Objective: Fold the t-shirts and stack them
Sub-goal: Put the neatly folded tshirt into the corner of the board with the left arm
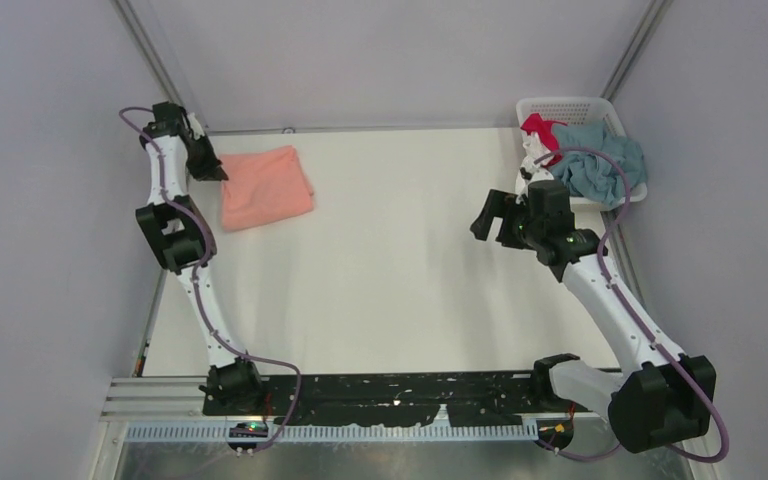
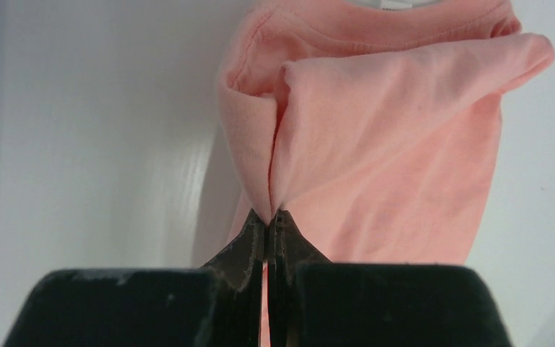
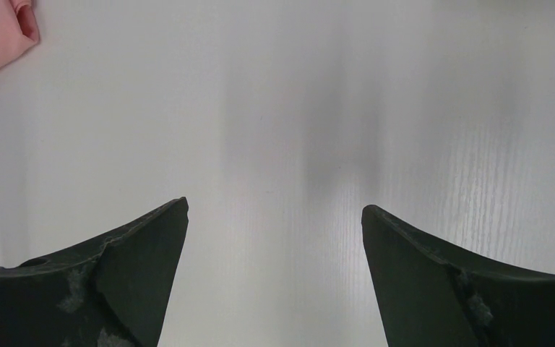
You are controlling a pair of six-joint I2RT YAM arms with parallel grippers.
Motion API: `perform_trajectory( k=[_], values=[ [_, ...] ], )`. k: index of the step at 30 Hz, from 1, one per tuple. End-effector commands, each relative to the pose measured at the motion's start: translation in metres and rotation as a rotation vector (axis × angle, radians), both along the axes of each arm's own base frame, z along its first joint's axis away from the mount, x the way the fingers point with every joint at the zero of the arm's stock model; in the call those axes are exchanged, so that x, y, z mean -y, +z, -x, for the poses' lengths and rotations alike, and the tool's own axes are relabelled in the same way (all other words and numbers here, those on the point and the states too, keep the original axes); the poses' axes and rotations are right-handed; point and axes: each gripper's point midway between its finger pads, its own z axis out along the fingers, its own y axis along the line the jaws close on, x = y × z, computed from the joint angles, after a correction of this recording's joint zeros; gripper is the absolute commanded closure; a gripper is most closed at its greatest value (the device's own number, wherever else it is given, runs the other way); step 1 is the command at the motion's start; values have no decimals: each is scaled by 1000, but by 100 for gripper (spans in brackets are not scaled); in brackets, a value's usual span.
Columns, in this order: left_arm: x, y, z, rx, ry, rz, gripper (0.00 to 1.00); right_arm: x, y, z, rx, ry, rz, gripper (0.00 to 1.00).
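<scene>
- Your white table [image 1: 410, 270] fills the middle of the top view.
- The salmon-pink t-shirt [image 1: 265, 187] lies folded at the table's upper left.
- The white basket [image 1: 572, 106] sits at the upper right, holding the dusty blue t-shirt [image 1: 600, 160] and the red t-shirt [image 1: 540, 127], both crumpled.
- Your left gripper [image 2: 269, 220] is pinched tight on the salmon-pink t-shirt's left edge.
- Your right gripper [image 3: 274, 217] hangs spread wide over bare table, right of centre, holding nothing.

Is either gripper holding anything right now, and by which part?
The left gripper is shut on the salmon-pink t-shirt, pinching a bunched fold at its edge. The right gripper is open, holding nothing.
</scene>
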Motion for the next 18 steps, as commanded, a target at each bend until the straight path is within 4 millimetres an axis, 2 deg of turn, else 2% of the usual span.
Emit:
perform_trajectory(
  k=[1,6,9,10,11,13,14,15,18],
  values=[
    [-46,22,-16,91,58,-146,100,17,8,13,18,-100,15,5],
    [-64,41,-36,204,93,-106,100,34,22,21,37,-178,57,5],
    [-69,54,-48,270,112,-115,100,38,30,23,53,-194,61,5],
    [-70,58,-51,288,120,-120,97,37,32,23,57,-190,55,5],
    [-73,61,-54,302,135,-129,90,36,33,24,57,-189,51,5],
    [-79,64,-53,297,172,-151,47,34,36,25,59,-177,42,5],
    [-80,67,-51,294,184,-156,22,33,36,25,60,-173,42,5],
    [-80,72,-48,295,188,-160,4,34,37,25,64,-174,43,5],
    [-73,100,-44,340,193,-159,0,35,36,26,69,-175,50,5]
  ],
)
